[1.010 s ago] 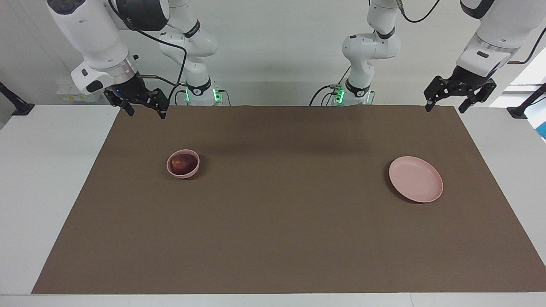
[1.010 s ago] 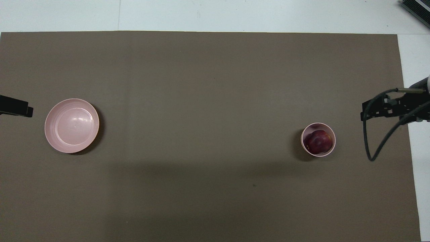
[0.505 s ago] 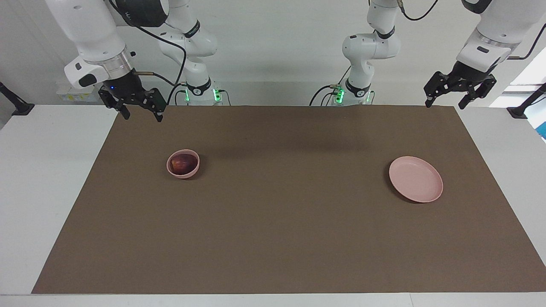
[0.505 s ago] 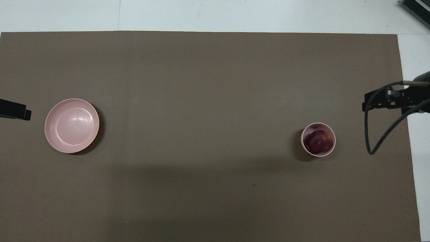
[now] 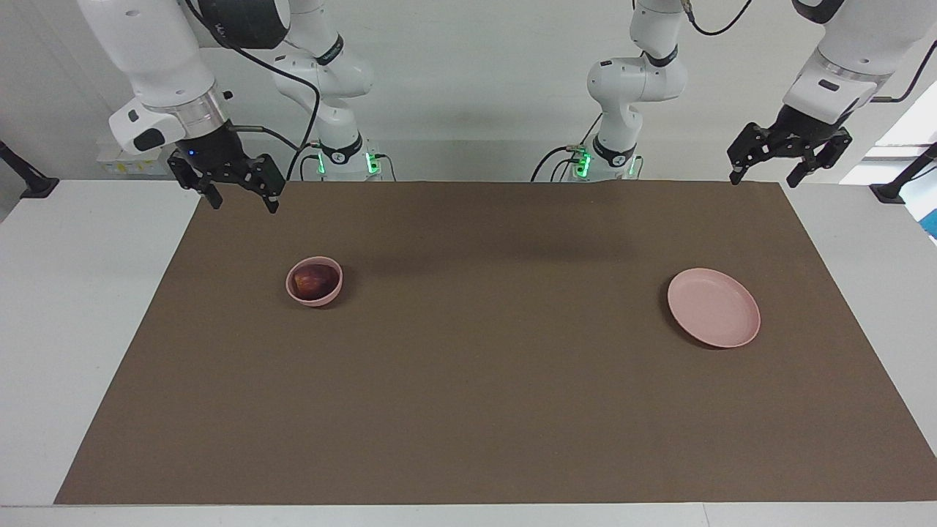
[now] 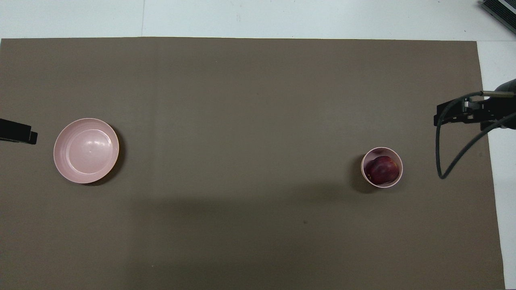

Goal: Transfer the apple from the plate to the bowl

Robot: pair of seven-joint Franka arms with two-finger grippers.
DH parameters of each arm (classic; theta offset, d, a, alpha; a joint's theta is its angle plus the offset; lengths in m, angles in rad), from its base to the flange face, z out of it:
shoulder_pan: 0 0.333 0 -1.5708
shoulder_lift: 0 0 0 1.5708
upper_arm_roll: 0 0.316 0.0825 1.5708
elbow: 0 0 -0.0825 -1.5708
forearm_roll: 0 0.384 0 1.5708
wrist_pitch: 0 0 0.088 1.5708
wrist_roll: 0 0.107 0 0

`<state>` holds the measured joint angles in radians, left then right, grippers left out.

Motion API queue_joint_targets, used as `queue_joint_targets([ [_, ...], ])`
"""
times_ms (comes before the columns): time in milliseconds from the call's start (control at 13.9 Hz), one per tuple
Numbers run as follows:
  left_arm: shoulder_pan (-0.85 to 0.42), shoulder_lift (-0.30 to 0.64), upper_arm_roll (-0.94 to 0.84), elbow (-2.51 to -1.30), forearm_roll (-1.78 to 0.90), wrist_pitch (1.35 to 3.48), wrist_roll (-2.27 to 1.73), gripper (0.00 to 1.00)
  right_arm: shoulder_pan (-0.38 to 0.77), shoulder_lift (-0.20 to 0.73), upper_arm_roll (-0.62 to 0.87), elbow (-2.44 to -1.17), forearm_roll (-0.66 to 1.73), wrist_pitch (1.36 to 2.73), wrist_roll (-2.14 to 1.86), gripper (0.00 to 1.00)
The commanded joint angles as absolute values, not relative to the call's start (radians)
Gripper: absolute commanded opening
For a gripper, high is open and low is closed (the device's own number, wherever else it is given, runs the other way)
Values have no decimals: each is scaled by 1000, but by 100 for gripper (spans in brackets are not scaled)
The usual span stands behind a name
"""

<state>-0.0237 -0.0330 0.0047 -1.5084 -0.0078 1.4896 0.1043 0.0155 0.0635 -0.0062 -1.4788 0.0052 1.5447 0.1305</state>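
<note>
Right arm now more upright than a second ago, right gripper lifted slightly, drawn toward own table corner; left gripper still at same height. Table, brown mat, plate, bowl, apple unmoved. Overhead view cuts both grippers at frame edges; only dark tip of left shows. Apple partly hidden by bowl wall in facing view. Both grippers up in air over middle of mat's left and right edges, fingers spread, holding nothing. Apple sits in bowl, toward right arm's end; plate bare, toward left arm's end.
</note>
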Motion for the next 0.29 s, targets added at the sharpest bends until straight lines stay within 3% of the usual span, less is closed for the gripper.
queue_joint_targets([
  [0, -35, -37, 17, -1499, -8, 1479, 106, 100, 3, 67, 5, -1474, 2, 1540, 112, 100],
  [216, -37, -37, 17, -1502, -8, 1479, 109, 100, 5, 66, 5, -1480, 0, 1540, 121, 100],
])
